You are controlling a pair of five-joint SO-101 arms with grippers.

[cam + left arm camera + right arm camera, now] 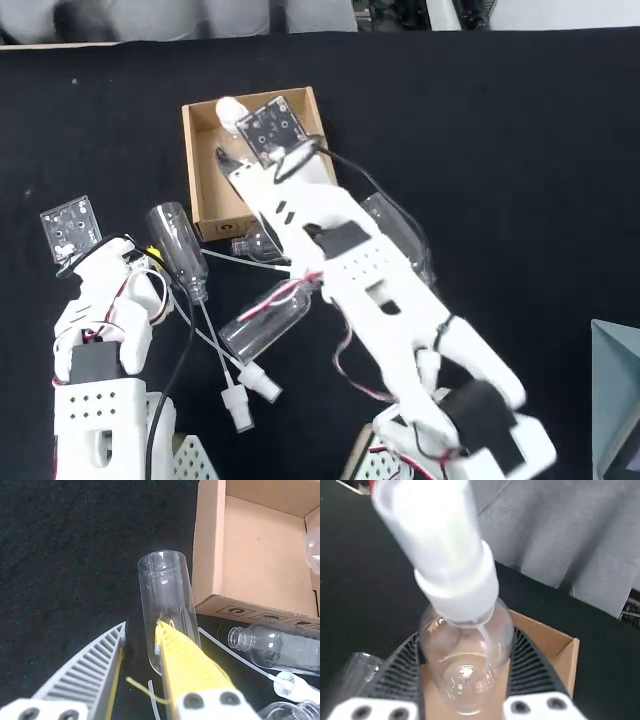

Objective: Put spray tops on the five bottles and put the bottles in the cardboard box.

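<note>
Capped bottle [465, 685] gripped by right tool [465, 652] over cardboard box [205, 195], left tool [141, 627] nearly shut beside uncapped bottle [165, 590], other bottles [265, 320] strewn on bench [500, 150].

Robot lab: black-clothed table [520, 130]

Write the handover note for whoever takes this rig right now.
Right gripper: shut on a capped bottle over the cardboard box.
Left gripper: nearly shut, beside an uncapped bottle near the box.
Three more bottles lie on the table with loose spray tops.
Done: one bottle capped. Left: box it, then finish and box the other four.
</note>
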